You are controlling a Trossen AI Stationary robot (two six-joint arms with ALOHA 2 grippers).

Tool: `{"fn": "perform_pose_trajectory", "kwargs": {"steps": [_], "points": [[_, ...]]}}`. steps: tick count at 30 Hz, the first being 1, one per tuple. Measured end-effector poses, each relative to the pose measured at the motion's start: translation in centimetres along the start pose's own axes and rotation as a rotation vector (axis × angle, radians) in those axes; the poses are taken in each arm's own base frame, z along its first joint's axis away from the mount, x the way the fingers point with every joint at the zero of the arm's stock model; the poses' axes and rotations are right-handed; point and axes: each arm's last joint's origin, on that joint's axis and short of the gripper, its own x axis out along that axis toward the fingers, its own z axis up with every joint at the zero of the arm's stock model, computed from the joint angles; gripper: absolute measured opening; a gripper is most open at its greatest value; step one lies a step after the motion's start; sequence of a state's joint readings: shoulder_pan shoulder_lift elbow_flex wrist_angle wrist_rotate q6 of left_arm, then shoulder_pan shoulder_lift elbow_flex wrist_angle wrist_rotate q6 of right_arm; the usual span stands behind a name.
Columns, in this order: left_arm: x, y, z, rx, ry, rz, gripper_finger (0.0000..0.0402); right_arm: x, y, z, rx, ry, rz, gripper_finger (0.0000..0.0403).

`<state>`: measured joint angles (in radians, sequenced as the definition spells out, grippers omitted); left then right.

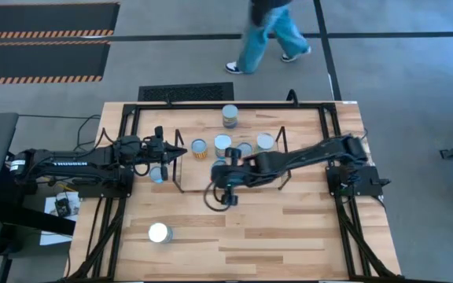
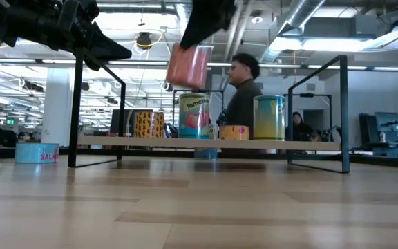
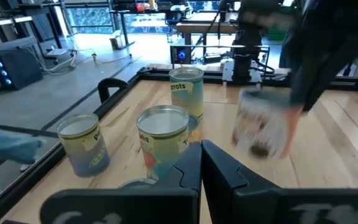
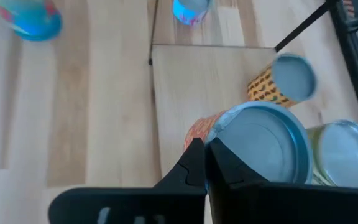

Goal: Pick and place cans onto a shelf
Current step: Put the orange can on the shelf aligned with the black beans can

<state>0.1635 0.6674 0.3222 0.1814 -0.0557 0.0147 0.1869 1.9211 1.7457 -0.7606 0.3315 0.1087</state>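
From above, the right arm's dark two-finger gripper (image 1: 228,174) reaches in over the low light-wood shelf with thin black wire uprights (image 1: 181,161), sitting above the shelf's front edge with several silver-topped tins just beyond it, while the left arm's gripper (image 1: 175,151) points in from the shelf's left end; a squat white-topped tin (image 1: 159,233) lies well apart on the bare tabletop near the front, and a person in blue trousers (image 1: 270,39) crosses the floor behind. From table height the matter is plainer — the right gripper holds a salmon-pink cylindrical can (image 2: 188,66) clear above the shelf board, upright or close to it, in front of the red-and-green tomato tin (image 2: 194,115) that already stands there. So the can could go straight down, I'd judge; the free board lies along the front and towards the yellow spotted tin (image 2: 148,124). In the left wrist view the left fingers (image 3: 229,168) look closed on nothing, with shelved tins ahead and the carried can a blur beyond them. In the right wrist view the right fingers (image 4: 194,165) clamp the pink can by its side, its silvery lid facing up, bare shelf board lying beyond the fingers.
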Motion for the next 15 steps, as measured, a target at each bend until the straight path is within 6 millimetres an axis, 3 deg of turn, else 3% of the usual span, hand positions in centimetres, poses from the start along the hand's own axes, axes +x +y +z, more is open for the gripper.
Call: {"fn": "perform_pose_trajectory", "kwargs": {"steps": [8, 15], "points": [[0.0, -0.1, 0.0, -0.001, 0.000, -0.024, 0.0000, 5.6, 0.0, -0.3, -0.058, 0.096, -0.006, 0.0008], [0.0, -0.1, -0.1, 0.000, 0.005, -0.024, 0.0000, 7.4, -0.2, -0.5, -0.068, 0.123, 0.027, 0.0012]]}}
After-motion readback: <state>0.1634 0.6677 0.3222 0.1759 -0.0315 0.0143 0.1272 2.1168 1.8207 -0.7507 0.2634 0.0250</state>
